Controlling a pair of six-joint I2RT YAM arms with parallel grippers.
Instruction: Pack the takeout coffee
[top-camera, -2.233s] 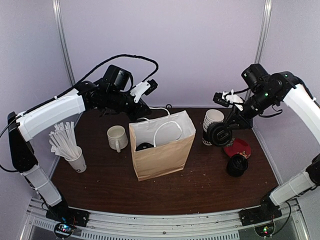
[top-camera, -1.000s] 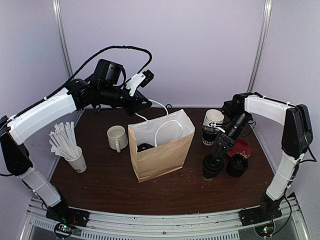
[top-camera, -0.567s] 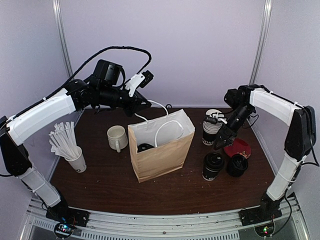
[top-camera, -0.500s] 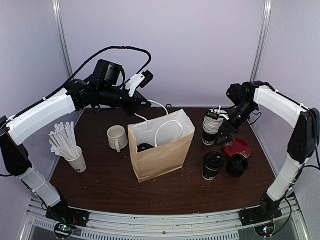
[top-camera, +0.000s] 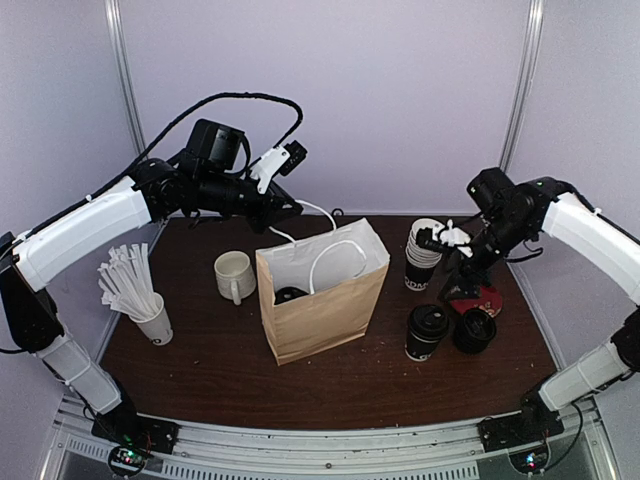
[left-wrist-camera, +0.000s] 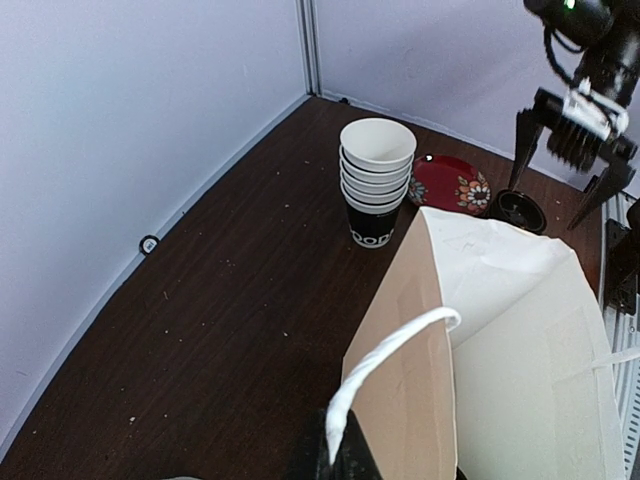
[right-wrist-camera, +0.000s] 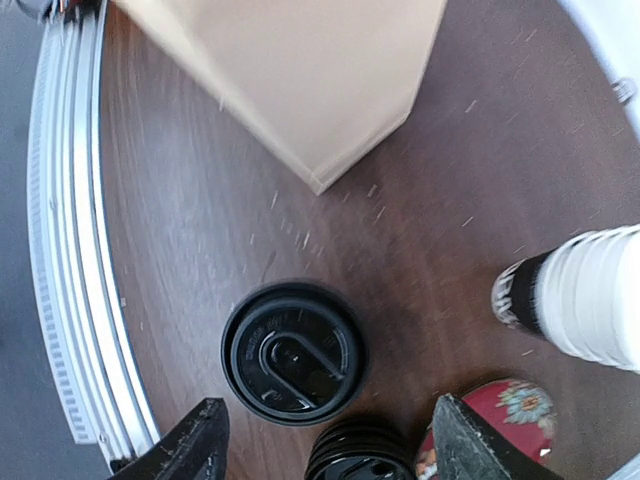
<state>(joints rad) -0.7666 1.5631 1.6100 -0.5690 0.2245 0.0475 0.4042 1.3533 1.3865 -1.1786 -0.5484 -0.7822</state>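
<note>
One takeout coffee cup (top-camera: 427, 332) stands upright on the table with its black lid on, right of the brown paper bag (top-camera: 322, 292). A dark round shape (top-camera: 290, 294) shows inside the bag's open mouth. My right gripper (top-camera: 457, 272) hangs open above the cup and touches nothing. In the right wrist view the lid (right-wrist-camera: 293, 352) lies just ahead of the spread fingers (right-wrist-camera: 198, 450). My left gripper (left-wrist-camera: 345, 462) is shut on the bag's white handle (left-wrist-camera: 390, 350), holding it up behind the bag.
A stack of black lids (top-camera: 473, 330) sits just right of the lidded cup, with a red saucer (top-camera: 483, 298) behind it. Nested empty cups (top-camera: 425, 250) stand at the back right. A white mug (top-camera: 235, 275) and a cup of white sticks (top-camera: 140, 295) are left of the bag.
My right gripper let go of the lidded cup on the table, rose and swung back to the right. The left gripper rose a little and the bag stayed almost put.
</note>
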